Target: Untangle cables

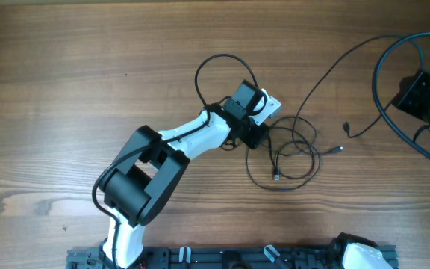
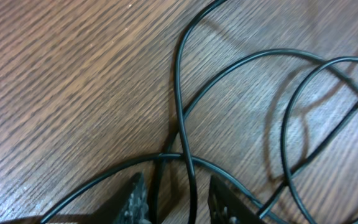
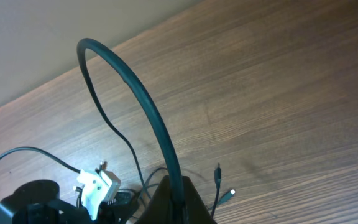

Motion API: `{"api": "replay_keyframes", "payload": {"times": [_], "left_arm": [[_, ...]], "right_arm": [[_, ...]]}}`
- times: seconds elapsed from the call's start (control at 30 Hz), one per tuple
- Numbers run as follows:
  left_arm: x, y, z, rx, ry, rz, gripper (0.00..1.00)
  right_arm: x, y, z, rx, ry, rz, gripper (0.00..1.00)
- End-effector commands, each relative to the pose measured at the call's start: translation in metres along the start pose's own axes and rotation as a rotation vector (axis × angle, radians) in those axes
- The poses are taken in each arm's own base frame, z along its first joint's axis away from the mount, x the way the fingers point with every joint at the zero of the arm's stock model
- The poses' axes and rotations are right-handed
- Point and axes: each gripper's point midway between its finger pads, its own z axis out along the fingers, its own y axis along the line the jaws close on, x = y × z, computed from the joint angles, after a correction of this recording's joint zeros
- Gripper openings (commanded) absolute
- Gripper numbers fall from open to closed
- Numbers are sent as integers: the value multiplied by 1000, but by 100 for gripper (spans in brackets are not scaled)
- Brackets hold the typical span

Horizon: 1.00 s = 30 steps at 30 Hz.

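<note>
Several thin black cables (image 1: 297,149) lie tangled in loops at mid-table, with small plug ends (image 1: 277,176) lying loose. My left gripper (image 1: 255,134) is down at the left side of the tangle. In the left wrist view it (image 2: 176,186) is open, and two cable strands (image 2: 191,180) run between its fingers without being pinched. My right gripper (image 1: 409,93) is at the far right edge. In the right wrist view it (image 3: 178,190) is shut on a dark cable (image 3: 135,87) that arcs up and away. Two plug ends (image 3: 217,169) lie on the wood beyond.
One thin cable (image 1: 327,71) runs from the tangle toward the right arm. The left arm's own cable loops in the air behind the left gripper. The wooden table (image 1: 66,90) stretches to the left and back. The arm bases sit along the front edge.
</note>
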Motion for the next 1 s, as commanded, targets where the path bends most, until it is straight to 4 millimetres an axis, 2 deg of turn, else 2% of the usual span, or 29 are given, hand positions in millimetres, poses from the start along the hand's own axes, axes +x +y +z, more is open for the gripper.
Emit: {"api": "replay_keyframes", "payload": {"times": [0.0, 0.1, 0.27, 0.4, 0.57, 0.67, 0.73, 0.9, 0.97], "left_arm": [[11, 9, 9, -63, 38, 5, 36], [11, 9, 9, -63, 37, 5, 47], [13, 7, 9, -65, 46, 10, 51], [14, 0, 12, -95, 53, 37, 45], [14, -4, 14, -94, 55, 47, 23], [15, 8, 12, -164, 59, 48, 9], [17, 21, 9, -246, 71, 48, 4], [18, 70, -10, -515, 57, -43, 4], [21, 83, -15, -538, 64, -73, 4]], "right_arm": [[-1, -1, -4, 6, -14, -12, 4], [-1, -1, -4, 6, -14, -12, 4], [-1, -1, -4, 6, -15, -12, 4], [-2, 0, -4, 5, -18, -12, 4], [-2, 0, -4, 5, -18, -13, 4], [-2, 0, -4, 4, -18, -12, 4], [-2, 0, -4, 5, -18, -12, 4], [-2, 0, -4, 5, -18, -12, 4], [-2, 0, -4, 5, -17, -13, 4]]}}
